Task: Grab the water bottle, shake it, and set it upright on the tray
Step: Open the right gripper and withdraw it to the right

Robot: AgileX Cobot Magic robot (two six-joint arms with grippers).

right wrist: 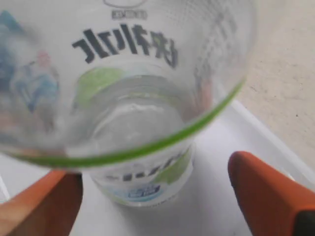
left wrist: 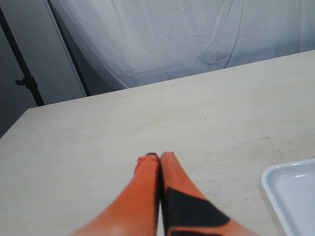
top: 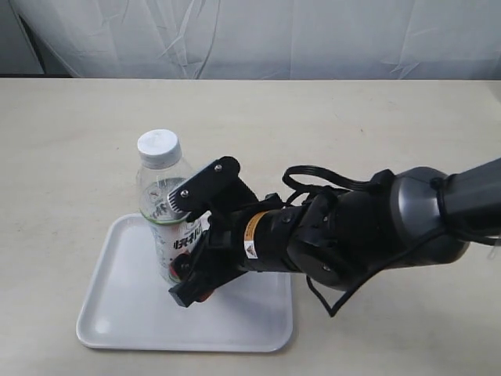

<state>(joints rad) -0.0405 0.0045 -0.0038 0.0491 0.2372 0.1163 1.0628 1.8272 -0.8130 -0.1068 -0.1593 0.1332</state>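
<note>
White curtain (top: 313, 39) hangs behind a pale tabletop (top: 376, 117). The right pincer (top: 174, 251) reaches in from the right arm (top: 376, 227), lying on its side, one finger above the other in the exterior view. The bottle (top: 160, 180) stands upright between its two fingers, cap (top: 158, 146) up and well clear above the upper finger. In the right wrist view the orange fingers (right wrist: 270, 196) sit spread on either side of the bottle's lower part. A clear gap shows on one side, while the other finger is just beside the wall, so the pincer reads as open around the bottle rather than clamping it. The tray (top: 117, 313) lies under the pincer, and the bottle's base looks set on it. Water shows inside the bottle.

The left pincer (left wrist: 160, 157) is closed, fingers pressed together on nothing, above bare tabletop. A corner of the tray is near it, off to one side.
</note>
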